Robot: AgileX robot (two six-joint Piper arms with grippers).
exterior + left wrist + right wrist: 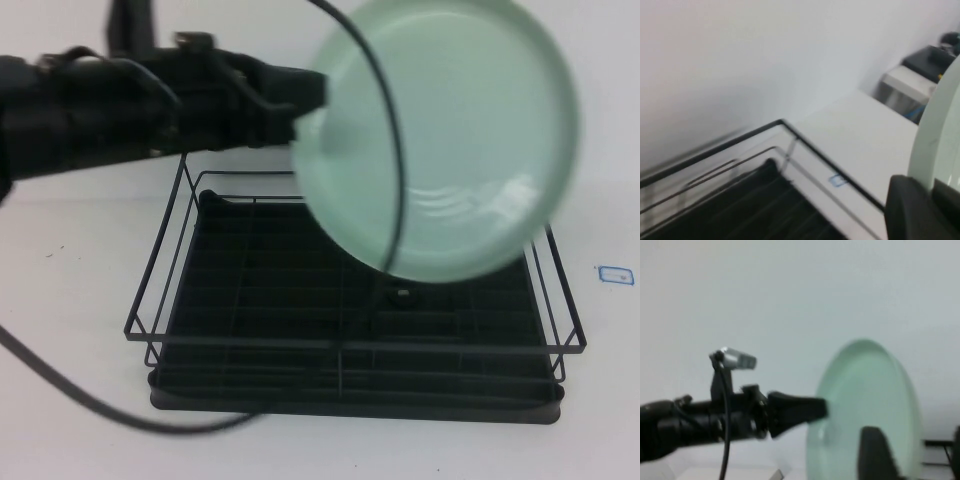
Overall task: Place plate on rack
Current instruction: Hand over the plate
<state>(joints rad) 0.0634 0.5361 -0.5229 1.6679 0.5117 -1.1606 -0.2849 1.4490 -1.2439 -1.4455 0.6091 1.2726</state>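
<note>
The pale mint-green plate (440, 130) is held up on edge above the black wire rack (260, 290). My left gripper (305, 110) reaches in from the left and is shut on the plate's left rim. In the left wrist view its fingers (910, 210) clamp the plate's rim (935, 130), with the rack's corner (740, 137) below. The right wrist view shows the plate (860, 405) and my left gripper (815, 409) on it. My right gripper (917, 460) is open, its fingers still short of the plate's near rim. It is hidden in the high view.
A black cable (395, 150) hangs across the plate and loops over the table at the front left (100, 405). A small dark object (402, 296) lies on the rack's tray. A blue-outlined marker (615, 274) is on the white table right of the rack.
</note>
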